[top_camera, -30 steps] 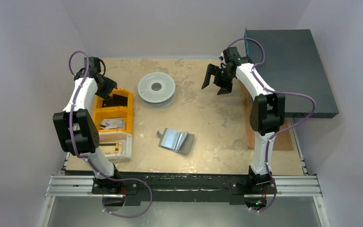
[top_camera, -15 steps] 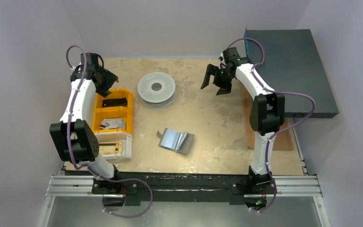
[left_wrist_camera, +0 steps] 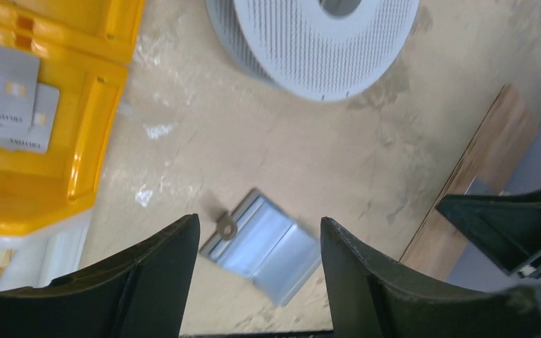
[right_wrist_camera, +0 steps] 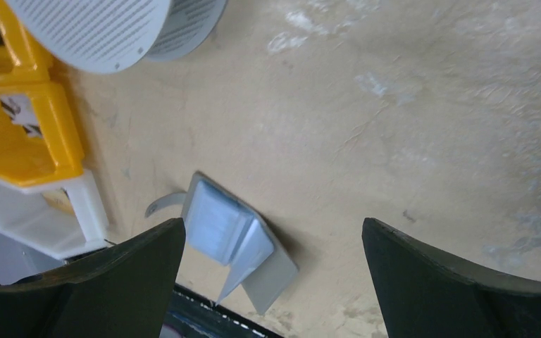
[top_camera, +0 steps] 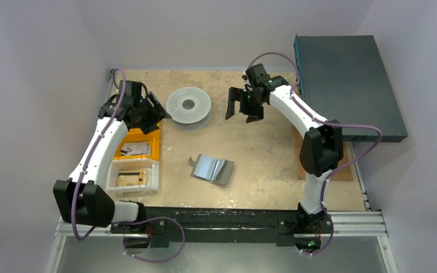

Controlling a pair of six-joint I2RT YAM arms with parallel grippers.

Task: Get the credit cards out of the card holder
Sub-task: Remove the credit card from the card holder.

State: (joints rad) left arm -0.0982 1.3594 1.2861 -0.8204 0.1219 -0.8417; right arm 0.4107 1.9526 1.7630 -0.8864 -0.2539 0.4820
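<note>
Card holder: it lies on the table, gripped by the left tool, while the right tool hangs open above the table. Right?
Not quite. The left tool does not grip it; it hangs open and empty near the spool. The card holder lies free on the table, and the right tool hangs open above the table, per the top view.

The place was a robotics lab test cell. Plain pale walls [top_camera: 34, 68] boxed in a scuffed beige table [top_camera: 262, 148] on its left, far and right sides. A left arm [top_camera: 99, 148] and a right arm [top_camera: 318, 148] stood bolted to an aluminium rail [top_camera: 358, 223] along the near edge, trailing purple cables [top_camera: 380, 135]. Yellow parts bins [top_camera: 148, 136] sat at the left and a dark flat cabinet [top_camera: 347, 79] at the far right.
</note>
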